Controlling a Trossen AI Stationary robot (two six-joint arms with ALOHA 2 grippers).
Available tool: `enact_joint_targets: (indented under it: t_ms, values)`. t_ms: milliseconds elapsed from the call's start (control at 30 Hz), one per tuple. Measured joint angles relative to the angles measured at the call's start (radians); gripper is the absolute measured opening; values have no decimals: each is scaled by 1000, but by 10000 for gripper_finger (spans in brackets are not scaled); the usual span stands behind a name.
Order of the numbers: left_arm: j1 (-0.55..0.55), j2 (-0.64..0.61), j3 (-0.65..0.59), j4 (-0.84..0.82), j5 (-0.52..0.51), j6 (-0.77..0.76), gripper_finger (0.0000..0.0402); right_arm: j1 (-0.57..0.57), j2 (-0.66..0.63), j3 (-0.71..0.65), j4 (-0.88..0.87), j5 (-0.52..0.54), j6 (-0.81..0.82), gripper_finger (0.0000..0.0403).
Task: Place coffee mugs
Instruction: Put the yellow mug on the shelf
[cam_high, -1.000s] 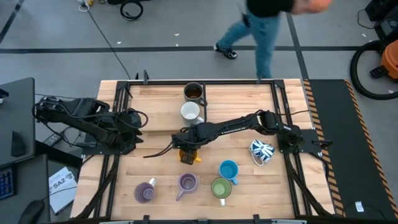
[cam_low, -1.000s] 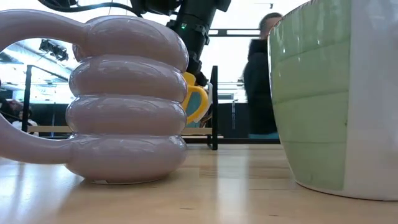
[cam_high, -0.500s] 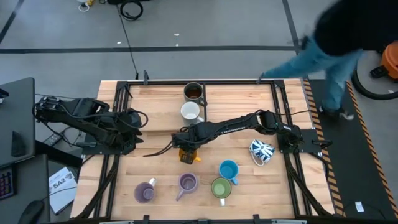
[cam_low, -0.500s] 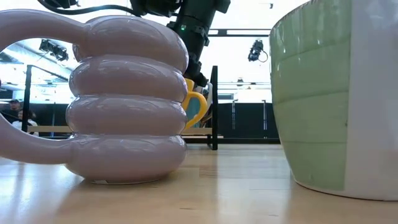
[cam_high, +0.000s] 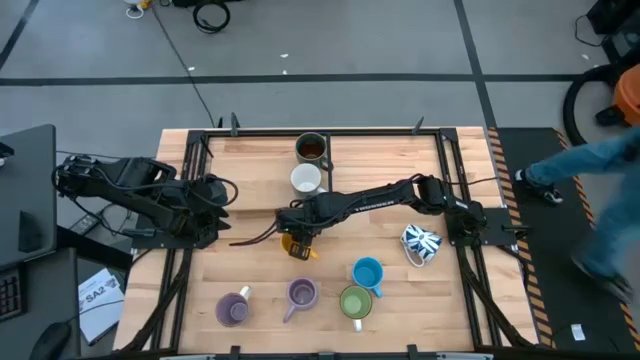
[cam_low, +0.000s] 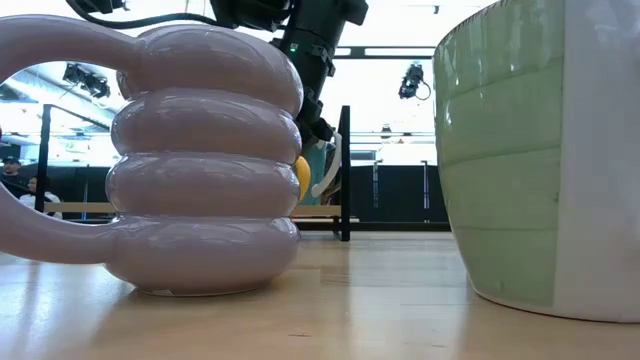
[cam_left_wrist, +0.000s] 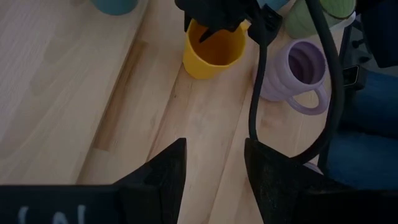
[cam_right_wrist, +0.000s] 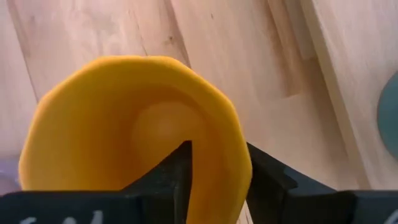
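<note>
The orange mug (cam_high: 297, 246) is mid-table, with my right gripper (cam_high: 301, 232) over it, part open around its rim; it also shows in the right wrist view (cam_right_wrist: 130, 130), the left wrist view (cam_left_wrist: 213, 48) and the low view (cam_low: 303, 178), mostly hidden behind a purple mug (cam_low: 200, 160). The dark grey mug (cam_high: 311, 148) and white mug (cam_high: 306, 179) stand toward the far edge. The blue (cam_high: 368, 273), green (cam_high: 355, 301), two purple (cam_high: 302, 293) (cam_high: 233, 309) and patterned (cam_high: 421, 243) mugs stand nearer. My left gripper (cam_left_wrist: 214, 171) waits open at the table's left. My right gripper has opened around the orange mug's rim wall (cam_right_wrist: 227, 155), one finger (cam_right_wrist: 180, 171) inside the cup and one finger (cam_right_wrist: 267, 180) outside. The fingers come from above, pointing down. The mug stays upright, mouth up; whether its base is on the table I cannot tell.
A dark cable (cam_left_wrist: 258, 81) sticks out from my right gripper, above the table. Black rails (cam_high: 195, 190) frame the table's sides. A person's legs (cam_high: 590, 180) are on the floor right of the table. Bare wood lies left of the orange mug.
My right gripper has carried the orange mug a little toward the table's left and far edges; in the low view the mug has slipped behind the purple mug and its handle no longer shows. A person has walked from behind the table round to its right side.
</note>
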Motion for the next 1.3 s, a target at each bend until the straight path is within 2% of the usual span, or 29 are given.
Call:
enact_joint_targets:
  t_ms: [333,600,733,933,1133,1300]
  values:
    - [0,0,0,0,-23,-2,169,-22,0,6,4,-3,-2,141]
    - [0,1,0,-1,-26,-21,169,-19,-27,116,-27,0,-76,140]
    - [0,0,0,0,-27,-21,169,-8,-76,170,-71,2,-120,140]
    - [0,0,0,7,-74,-59,169,14,-208,173,-125,18,-171,140]
    - [0,1,0,27,-117,-147,169,66,-347,101,-182,158,-195,140]
    - [0,1,0,31,-139,-191,169,103,-483,-77,-199,193,-150,140]
